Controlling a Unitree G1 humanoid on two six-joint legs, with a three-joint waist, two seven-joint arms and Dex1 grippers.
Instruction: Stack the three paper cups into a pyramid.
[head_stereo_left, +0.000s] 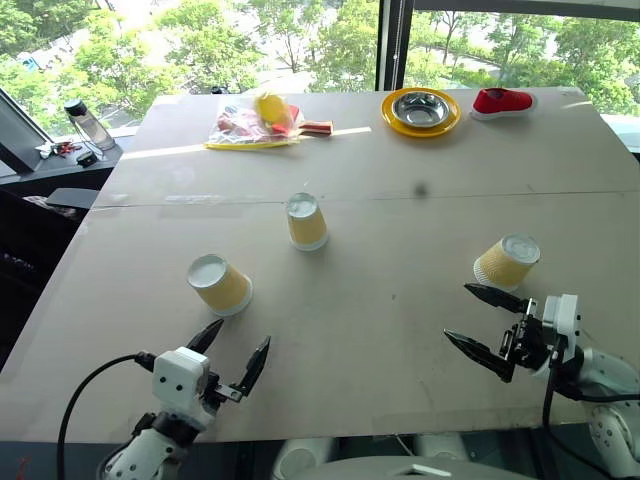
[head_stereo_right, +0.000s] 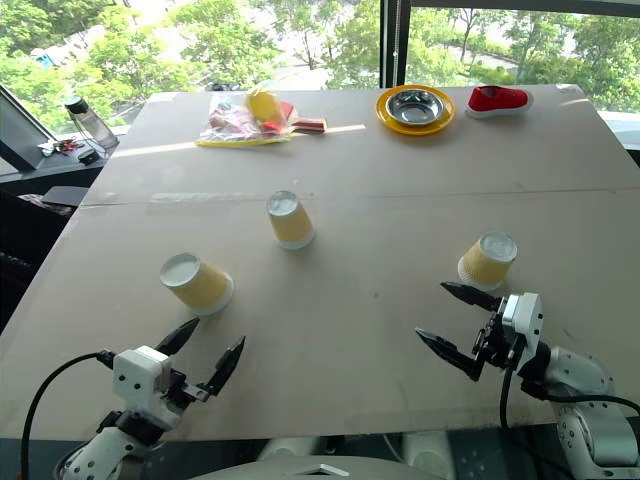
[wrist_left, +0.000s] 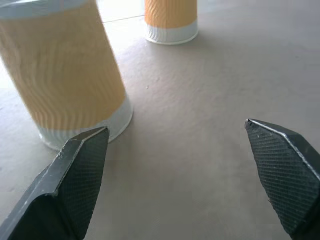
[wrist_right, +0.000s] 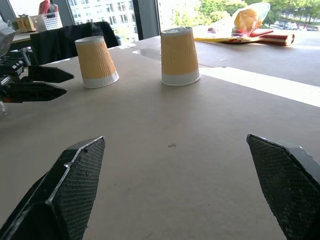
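Three inverted paper cups are shown well apart on the table (head_stereo_left: 380, 330): left cup (head_stereo_left: 219, 284), middle cup (head_stereo_left: 306, 221), right cup (head_stereo_left: 506, 262). The left gripper (head_stereo_left: 237, 351) is held spread, empty, near the left cup; the right gripper (head_stereo_left: 480, 320) likewise beside the right cup. The cups are judged light and crushable (ribbed sides aid grip); a gentle mid-wall hold is advised.

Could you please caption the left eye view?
Three paper cups stand apart, upside down; both grippers open.
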